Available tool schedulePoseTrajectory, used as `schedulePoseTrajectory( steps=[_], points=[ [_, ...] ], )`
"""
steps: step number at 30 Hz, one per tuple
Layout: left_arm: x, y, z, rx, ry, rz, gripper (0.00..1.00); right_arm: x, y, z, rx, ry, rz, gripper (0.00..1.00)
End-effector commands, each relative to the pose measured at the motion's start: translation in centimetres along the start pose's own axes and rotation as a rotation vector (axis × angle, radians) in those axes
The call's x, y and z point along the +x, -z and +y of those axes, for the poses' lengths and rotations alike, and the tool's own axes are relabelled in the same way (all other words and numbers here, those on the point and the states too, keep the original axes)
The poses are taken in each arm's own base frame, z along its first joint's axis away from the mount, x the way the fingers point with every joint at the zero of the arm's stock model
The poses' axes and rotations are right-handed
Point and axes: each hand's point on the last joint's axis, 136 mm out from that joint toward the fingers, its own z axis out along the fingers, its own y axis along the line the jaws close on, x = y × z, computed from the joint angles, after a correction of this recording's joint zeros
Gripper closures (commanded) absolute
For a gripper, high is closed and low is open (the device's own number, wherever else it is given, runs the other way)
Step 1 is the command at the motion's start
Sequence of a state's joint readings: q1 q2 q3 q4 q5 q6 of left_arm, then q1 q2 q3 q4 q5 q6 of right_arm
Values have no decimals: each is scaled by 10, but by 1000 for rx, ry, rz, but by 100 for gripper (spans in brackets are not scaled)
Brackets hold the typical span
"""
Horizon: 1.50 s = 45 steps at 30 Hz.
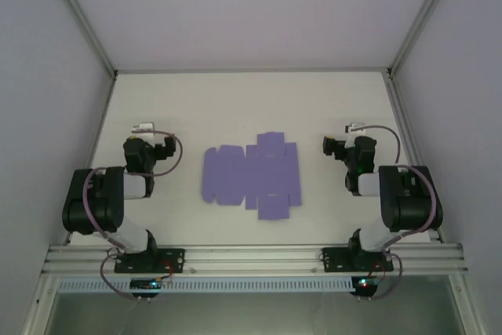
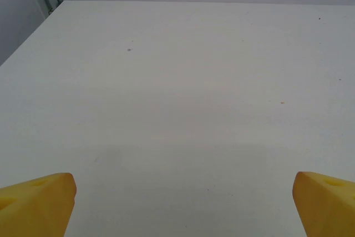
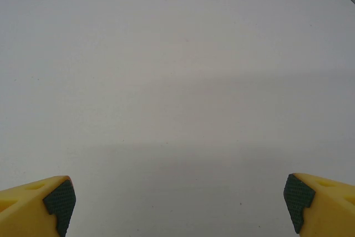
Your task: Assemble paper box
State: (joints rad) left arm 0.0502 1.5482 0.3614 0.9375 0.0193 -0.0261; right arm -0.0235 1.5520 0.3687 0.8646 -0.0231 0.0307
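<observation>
Where the arms stand: seen from above, both are folded back on themselves at the near edge of the desk (image 1: 235, 107), elbows out to the sides and wrists pointing toward the far wall.
Left arm: it sits low at the left, with the left claw (image 1: 143, 126) reaching a little past its wrist camera, over bare desk.
Right arm: it mirrors the left one on the other side, with the right claw (image 1: 357, 126) at about the same depth.
Left claw state: wide open with nothing in it; in my wrist feed the two yellow fingers (image 2: 39, 201) sit at opposite bottom corners with bare white desk between them.
Right claw state: also spread wide and empty; its fingers carry dark green pads (image 3: 58, 201) on their inner faces.
Cut off: in both wrist feeds I get just the finger ends, since the bottom and side edges of the frame crop the rest.
Hard to make out: from above the claws are too small for me to judge their gap, and I can barely trace the creases on the card.
Box: the box (image 1: 255, 174) is a flat lavender die-cut sheet, unfolded, with tabs and flaps spread out, lying mid-desk.
Box relative to claws: it lies between the two arms, apart from both claws and slightly nearer the bases than their tips, touching neither.
</observation>
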Motion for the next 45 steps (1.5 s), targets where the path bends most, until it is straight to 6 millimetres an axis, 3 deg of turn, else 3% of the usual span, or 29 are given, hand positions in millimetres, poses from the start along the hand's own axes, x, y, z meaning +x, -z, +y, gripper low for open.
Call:
schedulePoseTrajectory(
  steps=[1,28,30,35,40,43,45],
  points=[
    [-4,0,-5,23,-14,-9,1,-5,-1,1,2,-2,-12,1],
    [-5,-1,-4,21,-11,4,0,-6,1,0,-10,-18,-13,1],
    [-7,-1,-3,11,-6,2,0,-12,4,-2,-1,-23,-18,1],
    [-33,5,4,-37,29,78,0,-54,15,-7,104,15,16,1],
    [-58,21,-13,17,179,134,0,-87,30,17,44,-107,120,1],
    [-61,32,-38,96,252,209,0,-88,43,46,-22,-167,223,1],
    [-56,41,-61,169,298,258,0,-77,50,72,-93,-224,310,5]
  ],
)
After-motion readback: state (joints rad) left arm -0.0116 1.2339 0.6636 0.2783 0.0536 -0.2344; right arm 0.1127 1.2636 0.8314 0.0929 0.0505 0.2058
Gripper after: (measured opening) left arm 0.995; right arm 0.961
